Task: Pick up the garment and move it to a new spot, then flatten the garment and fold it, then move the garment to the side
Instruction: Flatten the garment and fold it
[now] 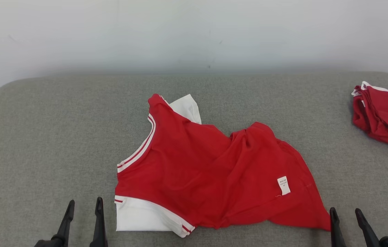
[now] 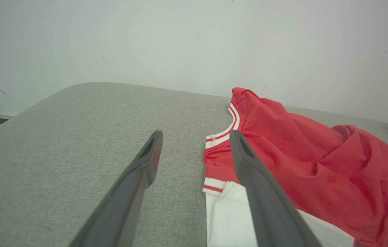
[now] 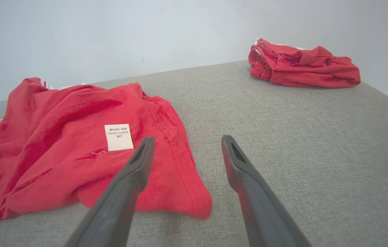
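Observation:
A red garment [image 1: 211, 171] with white sleeves and striped trim lies rumpled and inside out in the middle of the grey padded table [image 1: 60, 137], a white care label [image 1: 283, 185] showing near its right end. My left gripper [image 1: 84, 205] stands open at the lower left, just left of the near white sleeve [image 1: 139, 216]. In the left wrist view the garment [image 2: 317, 161] lies to the right of the open left gripper [image 2: 195, 135]. My right gripper [image 1: 346, 212] is open at the lower right, beside the hem corner [image 3: 194, 202]. Nothing is between either gripper's fingers.
A second red garment [image 1: 384, 116] lies bunched up at the table's far right edge, also seen as a heap [image 3: 300, 65] in the right wrist view. A pale wall [image 1: 194, 34] rises behind the table. Bare grey padding stretches to the left of the garment.

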Robot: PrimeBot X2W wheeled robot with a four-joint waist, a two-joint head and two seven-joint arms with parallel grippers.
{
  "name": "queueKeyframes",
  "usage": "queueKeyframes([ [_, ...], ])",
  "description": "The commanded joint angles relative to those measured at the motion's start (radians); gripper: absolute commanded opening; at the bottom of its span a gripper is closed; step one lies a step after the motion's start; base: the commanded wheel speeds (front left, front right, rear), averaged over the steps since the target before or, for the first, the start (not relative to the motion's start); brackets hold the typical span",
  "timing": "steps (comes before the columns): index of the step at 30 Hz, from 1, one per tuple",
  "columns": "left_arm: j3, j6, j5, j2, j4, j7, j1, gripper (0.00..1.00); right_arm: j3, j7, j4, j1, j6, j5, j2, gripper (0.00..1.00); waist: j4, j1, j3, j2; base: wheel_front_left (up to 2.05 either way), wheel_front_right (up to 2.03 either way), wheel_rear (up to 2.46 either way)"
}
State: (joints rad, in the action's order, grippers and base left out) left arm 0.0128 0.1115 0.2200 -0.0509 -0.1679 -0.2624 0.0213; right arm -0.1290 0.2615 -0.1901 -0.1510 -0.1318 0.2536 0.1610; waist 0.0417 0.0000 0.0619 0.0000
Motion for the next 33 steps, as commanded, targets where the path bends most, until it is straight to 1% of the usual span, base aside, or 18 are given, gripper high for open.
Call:
queueKeyframes([
  [1, -0.001, 0.001, -0.01, 0.001, -0.003, -0.003, 0.015, 1.0, 0.004, 0.004, 0.01, 0.004, 0.003, -0.003, -0.006, 1.0, -0.001, 0.0, -0.007, 0.0, 0.0, 0.0, 0.0],
  [5, -0.012, 0.007, -0.014, 0.001, -0.017, -0.003, 0.026, 1.0, 0.025, 0.004, 0.03, 0.012, 0.003, -0.006, -0.015, 1.0, -0.004, 0.0, -0.018, 0.0, 0.0, 0.0, 0.0],
  [10, -0.049, 0.013, -0.03, 0.0, -0.064, -0.003, 0.015, 1.0, 0.045, 0.004, 0.032, 0.025, 0.003, -0.007, -0.024, 1.0, -0.012, 0.0, -0.023, 0.0, 0.0, 0.0, 0.0],
  [18, -0.106, 0.019, -0.022, -0.034, -0.202, -0.003, -0.077, 1.0, 0.078, 0.004, 0.032, 0.054, 0.003, -0.009, -0.031, 1.0, -0.05, 0.0, 0.005, 0.0, 0.0, 0.0, 0.0],
  [23, -0.145, 0.019, 0.003, -0.064, -0.3, -0.003, -0.143, 1.0, 0.087, 0.004, 0.03, 0.072, 0.003, -0.005, -0.036, 1.0, -0.078, 0.0, 0.029, 0.0, 0.0, 0.0, 0.0],
  [29, -0.166, 0.019, 0.044, -0.083, -0.402, -0.003, -0.192, 1.0, 0.085, 0.004, 0.029, 0.08, 0.003, -0.006, -0.041, 1.0, -0.099, 0.0, 0.043, 0.0, 0.0, 0.0, 0.0],
  [30, -0.173, 0.019, 0.053, -0.086, -0.412, -0.003, -0.199, 0.69, 0.083, 0.004, 0.029, 0.08, 0.003, -0.007, -0.042, 1.0, -0.101, 0.0, 0.043, 0.0, 0.0, 0.0, 0.0],
  [31, -0.177, 0.018, 0.057, -0.091, -0.419, -0.003, -0.205, 0.28, 0.083, 0.004, 0.029, 0.08, 0.003, -0.007, -0.042, 1.0, -0.101, 0.0, 0.043, 0.0, 0.0, 0.0, 0.0],
  [32, -0.186, 0.018, 0.056, -0.095, -0.423, -0.003, -0.209, 0.0, 0.08, 0.004, 0.03, 0.079, 0.003, -0.008, -0.043, 1.0, -0.101, 0.0, 0.043, 0.0, 0.0, 0.0, 0.0],
  [33, -0.192, 0.018, 0.055, -0.099, -0.419, -0.003, -0.213, 0.0, 0.078, 0.004, 0.031, 0.077, 0.003, -0.009, -0.044, 1.0, -0.1, 0.0, 0.042, 0.0, 0.0, 0.0, 0.0],
])
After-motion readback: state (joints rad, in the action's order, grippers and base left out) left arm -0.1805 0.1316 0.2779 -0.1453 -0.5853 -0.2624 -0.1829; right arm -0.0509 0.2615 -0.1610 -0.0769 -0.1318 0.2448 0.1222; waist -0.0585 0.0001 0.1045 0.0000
